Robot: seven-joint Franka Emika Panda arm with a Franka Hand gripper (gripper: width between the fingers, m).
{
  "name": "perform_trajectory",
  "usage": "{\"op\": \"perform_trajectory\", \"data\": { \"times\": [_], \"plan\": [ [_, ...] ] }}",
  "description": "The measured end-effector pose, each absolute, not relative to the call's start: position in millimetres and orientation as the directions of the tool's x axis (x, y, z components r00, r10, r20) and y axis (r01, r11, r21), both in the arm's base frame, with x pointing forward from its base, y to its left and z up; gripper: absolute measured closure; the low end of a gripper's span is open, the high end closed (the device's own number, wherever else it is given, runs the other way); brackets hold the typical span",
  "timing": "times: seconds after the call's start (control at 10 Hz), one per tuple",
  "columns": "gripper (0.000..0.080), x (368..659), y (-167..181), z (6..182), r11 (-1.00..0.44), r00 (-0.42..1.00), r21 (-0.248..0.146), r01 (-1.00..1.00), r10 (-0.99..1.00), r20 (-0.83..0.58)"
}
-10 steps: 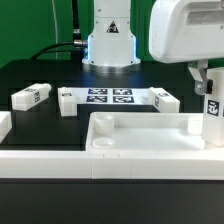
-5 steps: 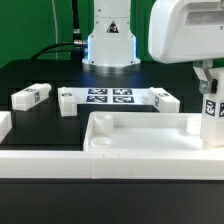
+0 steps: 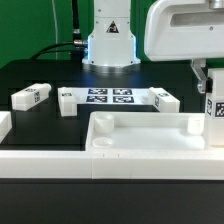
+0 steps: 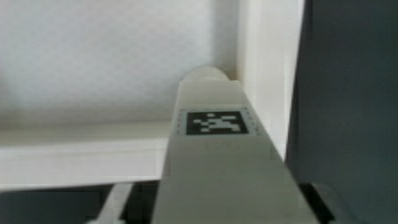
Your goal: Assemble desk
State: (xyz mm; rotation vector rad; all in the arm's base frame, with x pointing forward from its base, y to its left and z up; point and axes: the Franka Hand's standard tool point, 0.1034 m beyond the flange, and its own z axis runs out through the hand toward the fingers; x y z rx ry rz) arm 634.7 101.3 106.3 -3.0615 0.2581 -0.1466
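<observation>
The white desk top [image 3: 140,120] lies rim-up at the front of the black table. My gripper [image 3: 207,78] hangs over the top's corner on the exterior view's right, shut on a white square leg [image 3: 214,118] that stands upright at that corner. In the wrist view the tagged leg [image 4: 217,122] runs from between my dark fingers [image 4: 329,200] down to the corner of the desk top [image 4: 89,140]. Whether the leg's lower end sits in the socket is hidden. Three more tagged legs lie behind the top [image 3: 32,96], [image 3: 66,100], [image 3: 165,100].
The marker board [image 3: 110,97] lies flat between the loose legs, in front of the arm's base [image 3: 110,45]. A long white rail [image 3: 40,162] runs along the front edge. A white piece [image 3: 3,125] shows at the left border.
The jaws have narrowed onto the leg. The hand has stayed in place, and the leg still stands at the corner.
</observation>
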Motion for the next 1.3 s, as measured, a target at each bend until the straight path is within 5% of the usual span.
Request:
{"op": "perform_trajectory", "data": {
  "times": [0.7, 1.0, 1.3],
  "plan": [
    [0.0509, 636.4, 96.7, 106.0, -0.716, 0.718, -0.136, -0.685, -0.695, 0.037],
    [0.0509, 635.4, 98.5, 105.6, -0.545, 0.550, -0.136, -0.827, -0.835, 0.006],
    [0.0509, 635.5, 97.6, 105.6, -0.550, 0.554, -0.123, -0.826, -0.832, -0.001]
  ]
}}
